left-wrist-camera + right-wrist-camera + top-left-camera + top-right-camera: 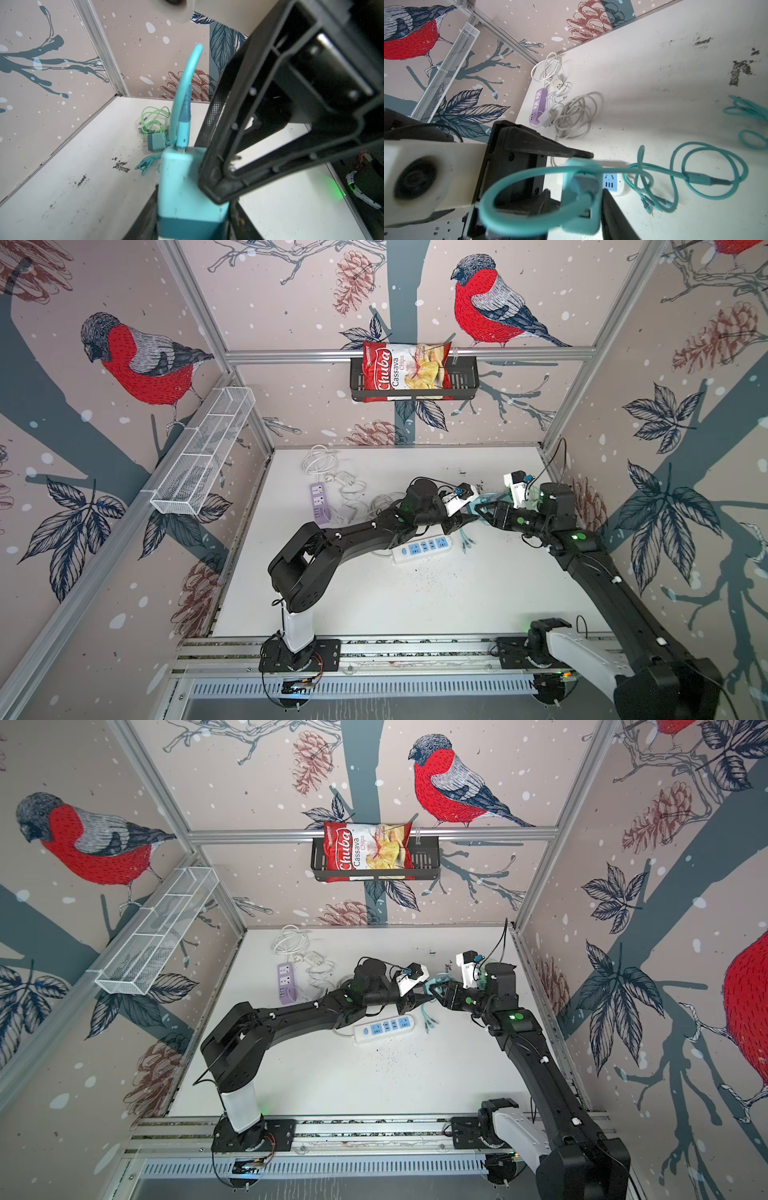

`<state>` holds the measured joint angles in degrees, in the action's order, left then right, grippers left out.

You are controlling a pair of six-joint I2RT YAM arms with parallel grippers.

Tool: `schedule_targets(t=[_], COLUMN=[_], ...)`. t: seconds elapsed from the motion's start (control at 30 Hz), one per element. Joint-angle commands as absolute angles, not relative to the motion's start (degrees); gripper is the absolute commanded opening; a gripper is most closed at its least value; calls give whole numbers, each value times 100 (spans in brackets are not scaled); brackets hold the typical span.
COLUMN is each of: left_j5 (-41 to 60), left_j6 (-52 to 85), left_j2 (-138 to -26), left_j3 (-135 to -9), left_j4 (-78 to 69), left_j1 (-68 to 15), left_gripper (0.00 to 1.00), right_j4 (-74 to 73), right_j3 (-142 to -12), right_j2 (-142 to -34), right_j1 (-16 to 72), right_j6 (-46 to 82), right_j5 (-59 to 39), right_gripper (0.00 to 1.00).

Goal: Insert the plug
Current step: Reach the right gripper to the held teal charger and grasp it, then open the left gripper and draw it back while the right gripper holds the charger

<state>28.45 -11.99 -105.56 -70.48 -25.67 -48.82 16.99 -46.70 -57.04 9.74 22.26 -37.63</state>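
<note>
Plug (182,182) held in air, centre right of both top views, above power strip (422,549).
Left gripper (461,519) clamps its teal body; right gripper (484,510) flanks it, grip unclear. Teal cable (187,83) arcs from its end.

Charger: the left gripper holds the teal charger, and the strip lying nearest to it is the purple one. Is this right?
The strip is wrong. The left gripper does hold the charger, but the nearest strip is the white strip with blue sockets. The purple strip lies farther away. Both top views show it.
</note>
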Motion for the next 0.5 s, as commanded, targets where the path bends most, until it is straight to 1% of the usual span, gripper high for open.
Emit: schedule_targets(t=[0.0,0.47], left_j5=[3126,3068], left_j6=[-1096,-1074], left_j2=[-10556,-10564], left_j3=[-6975,-6895], left_j4=[-3066,-3178], left_j1=[-4860,-4856], left_gripper=[25,25], right_j4=[1629,1739], right_j3=[-4737,-4745], right_j2=[-5677,-5825], right_j1=[989,1100], right_j6=[2079,2078], right_j5=[-3901,-3831], right_gripper=[39,38])
